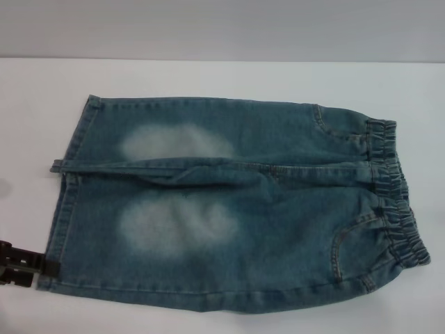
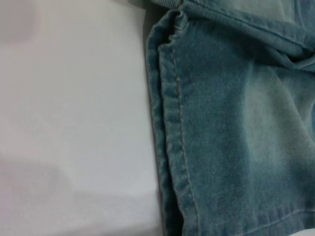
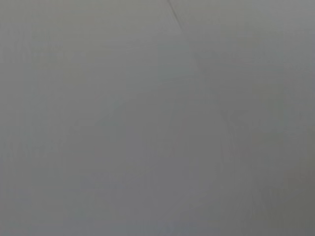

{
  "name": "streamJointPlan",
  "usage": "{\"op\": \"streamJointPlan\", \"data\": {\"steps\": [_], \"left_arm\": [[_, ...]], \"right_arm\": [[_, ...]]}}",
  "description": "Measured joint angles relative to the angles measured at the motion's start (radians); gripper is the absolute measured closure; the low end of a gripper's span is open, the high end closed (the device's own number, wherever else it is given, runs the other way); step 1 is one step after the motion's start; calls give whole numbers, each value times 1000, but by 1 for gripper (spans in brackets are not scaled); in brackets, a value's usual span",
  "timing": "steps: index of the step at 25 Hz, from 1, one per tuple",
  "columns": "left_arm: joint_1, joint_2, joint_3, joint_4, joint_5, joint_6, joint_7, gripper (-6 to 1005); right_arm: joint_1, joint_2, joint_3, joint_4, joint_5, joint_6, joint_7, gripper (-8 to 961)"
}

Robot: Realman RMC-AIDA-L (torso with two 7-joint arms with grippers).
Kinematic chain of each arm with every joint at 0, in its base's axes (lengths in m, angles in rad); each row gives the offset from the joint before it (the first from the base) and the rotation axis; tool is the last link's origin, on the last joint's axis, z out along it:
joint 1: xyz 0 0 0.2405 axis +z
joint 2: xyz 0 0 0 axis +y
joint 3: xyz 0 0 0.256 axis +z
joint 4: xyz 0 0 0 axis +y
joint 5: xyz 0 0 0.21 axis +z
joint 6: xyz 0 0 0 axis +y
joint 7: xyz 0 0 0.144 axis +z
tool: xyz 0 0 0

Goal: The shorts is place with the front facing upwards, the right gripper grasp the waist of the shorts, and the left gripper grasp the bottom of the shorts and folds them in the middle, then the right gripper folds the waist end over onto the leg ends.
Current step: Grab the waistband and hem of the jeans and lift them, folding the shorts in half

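— Where are the shorts [image 1: 229, 202] from your seat?

— Flat on the white desk [image 1: 208, 76], front up. The elastic waist [image 1: 400, 202] is at my right, the bottom [image 1: 62, 209] at my left, both legs side by side with a raised ridge of cloth running between them.

— And your grippers?

— The left gripper [image 1: 17, 263] is at the near corner of the near leg's hem, just at the cloth's edge. I cannot tell whether it is clenched or released; only a dark bit of it shows at the edge of the head view. The left wrist view shows the hem [image 2: 172, 147] close up, lying flat on the desk. The right gripper is out of sight; its wrist camera shows only a blank grey surface.

— What worries you?

— A few things. If the left one bites only the top layer of the hem, I'd expect the leg to peel open instead of lifting whole. It also sits at one corner, so the far leg could drag or twist. And with nothing yet on the waist, a pull from the hem side may slide the whole garment rather than fold it.
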Motion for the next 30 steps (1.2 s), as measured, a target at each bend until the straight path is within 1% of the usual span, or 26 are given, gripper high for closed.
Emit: {"op": "streamJointPlan", "data": {"steps": [18,30], "left_arm": [[-2,0,0,0,0,0,0,155],[-5,-9,21,0,0,4,-1,156]], "right_arm": [[2,0,-2,2,-2,0,0,291],[-2,0,-3,3,-4,-4,0,295]]}}
